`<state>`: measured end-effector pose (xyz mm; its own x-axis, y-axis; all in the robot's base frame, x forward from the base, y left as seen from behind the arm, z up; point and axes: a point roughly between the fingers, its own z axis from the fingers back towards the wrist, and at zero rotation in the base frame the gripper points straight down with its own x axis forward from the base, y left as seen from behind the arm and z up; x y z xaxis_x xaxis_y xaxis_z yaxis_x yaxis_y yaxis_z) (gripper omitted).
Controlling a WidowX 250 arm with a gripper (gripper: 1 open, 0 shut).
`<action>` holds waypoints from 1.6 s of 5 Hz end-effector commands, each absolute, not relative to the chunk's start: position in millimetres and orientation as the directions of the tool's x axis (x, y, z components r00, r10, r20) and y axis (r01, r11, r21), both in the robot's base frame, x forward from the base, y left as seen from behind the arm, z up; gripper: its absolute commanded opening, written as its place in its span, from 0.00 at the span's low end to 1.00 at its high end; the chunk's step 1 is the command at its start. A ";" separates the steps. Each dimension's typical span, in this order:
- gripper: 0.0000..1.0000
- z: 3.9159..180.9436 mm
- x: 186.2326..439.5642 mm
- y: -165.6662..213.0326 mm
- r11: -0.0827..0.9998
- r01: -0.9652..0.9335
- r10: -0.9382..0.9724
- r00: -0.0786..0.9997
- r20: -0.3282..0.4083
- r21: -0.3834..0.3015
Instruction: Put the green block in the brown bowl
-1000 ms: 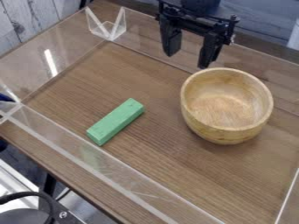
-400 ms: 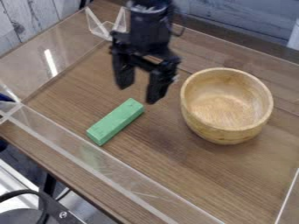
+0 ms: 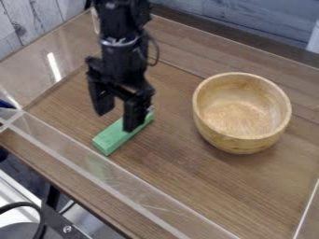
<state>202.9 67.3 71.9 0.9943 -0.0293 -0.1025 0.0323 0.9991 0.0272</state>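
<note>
Gripper (image 3: 115,114) released, jaws spread, pointing down over the green block (image 3: 119,133); brown bowl (image 3: 242,113) well apart on wooden table (image 3: 225,187).

one cam, high front-corner, angled down at table (image 3: 249,177).

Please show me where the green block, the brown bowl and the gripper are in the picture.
green block (image 3: 110,139): camera view, on its flat top, lower half of the bar.
brown bowl (image 3: 242,113): camera view, on the pale grained inside.
gripper (image 3: 115,111): camera view, midway between its two open fingertips, over the block's upper end.
</note>
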 end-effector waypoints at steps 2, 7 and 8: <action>1.00 55.5 207.1 82.3 0.999 0.034 -0.032 0.998 -0.050 0.043; 1.00 58.1 216.9 74.5 1.000 0.024 -0.024 0.999 -0.029 0.008; 1.00 59.7 218.1 73.6 1.000 0.022 -0.022 0.999 -0.025 0.002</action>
